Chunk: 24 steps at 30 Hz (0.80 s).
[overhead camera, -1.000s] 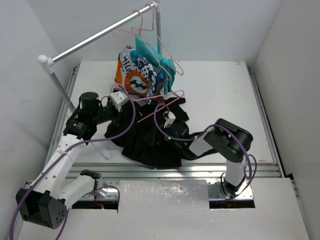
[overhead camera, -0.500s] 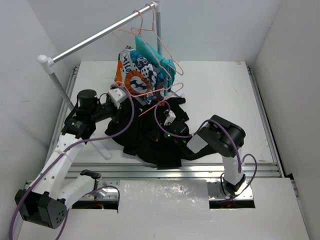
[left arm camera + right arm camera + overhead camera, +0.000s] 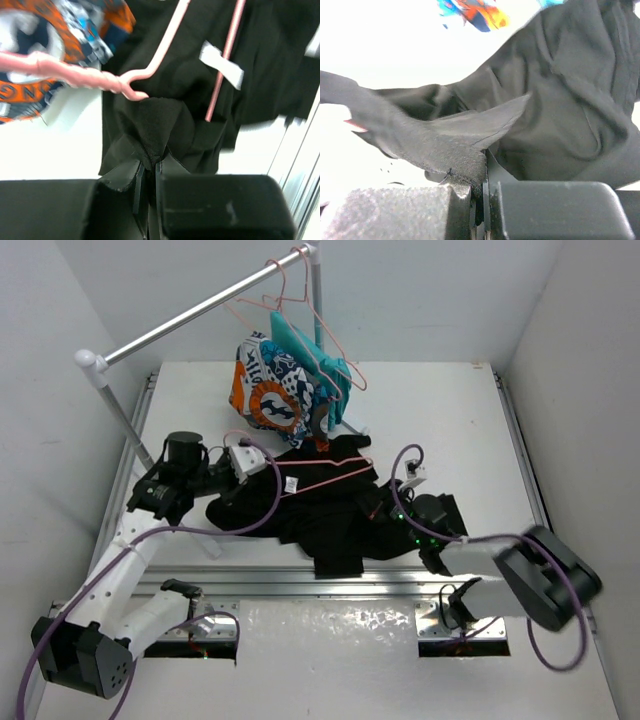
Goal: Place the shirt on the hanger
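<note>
The black shirt (image 3: 325,520) lies stretched across the middle of the table, its white neck label (image 3: 291,483) facing up. A salmon-pink wire hanger (image 3: 340,477) lies on the shirt's upper part. My left gripper (image 3: 262,472) is shut on a fold at the shirt's left end; the left wrist view shows black cloth (image 3: 165,120) pinched in my left gripper (image 3: 150,162), with the hanger's twisted neck (image 3: 80,76) just above. My right gripper (image 3: 388,506) is shut on the shirt's right edge, with the hem (image 3: 455,150) pinched in my right gripper (image 3: 482,189).
A clothes rail (image 3: 190,315) on white posts crosses the back left. From it hang an orange-white-blue patterned garment (image 3: 270,390), a teal garment (image 3: 305,345) and spare pink hangers (image 3: 300,300). The rail's slanted left post (image 3: 125,420) stands close to my left arm.
My right gripper has shut on the shirt's right side and the arm has swung up and out to the right, drawing the shirt out flat. The left gripper has sunk slightly, still holding cloth.
</note>
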### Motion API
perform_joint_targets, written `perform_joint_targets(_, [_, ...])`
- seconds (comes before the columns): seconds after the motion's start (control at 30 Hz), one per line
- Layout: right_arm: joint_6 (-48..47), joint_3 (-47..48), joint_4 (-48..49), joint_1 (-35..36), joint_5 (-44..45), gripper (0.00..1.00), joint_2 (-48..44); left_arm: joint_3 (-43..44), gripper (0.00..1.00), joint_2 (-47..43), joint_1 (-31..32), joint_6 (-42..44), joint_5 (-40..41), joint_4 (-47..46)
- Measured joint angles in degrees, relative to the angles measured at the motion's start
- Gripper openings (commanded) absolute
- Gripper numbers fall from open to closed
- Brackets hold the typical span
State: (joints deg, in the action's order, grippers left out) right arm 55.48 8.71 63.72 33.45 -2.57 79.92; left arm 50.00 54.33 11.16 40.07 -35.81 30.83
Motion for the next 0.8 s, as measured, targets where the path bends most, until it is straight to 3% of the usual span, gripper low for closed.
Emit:
perform_joint_targets(0.17, [-6.73, 0.98, -13.84, -0.11, 0.90, 0.00, -16.28, -4.57, 0.00, -0.11, 0.00, 8.52, 2.40, 2.73])
perform_joint_targets(0.3, [-12.48, 5.55, -27.19, -0.31, 0.81, 0.00, -22.32, -6.21, 0.00, -0.28, 0.02, 11.96, 4.24, 2.91])
perform_joint_targets(0.5, [-19.43, 17.88, -46.84, -0.37, 0.35, 0.00, -22.10, -6.21, 0.00, -1.05, 0.52, 13.73, 9.25, 0.98])
perform_joint_targets(0.8, [-25.66, 29.75, -64.87, 2.25, 6.36, 0.00, -17.31, -7.98, 0.00, -0.59, 9.07, 8.48, 31.50, -7.37])
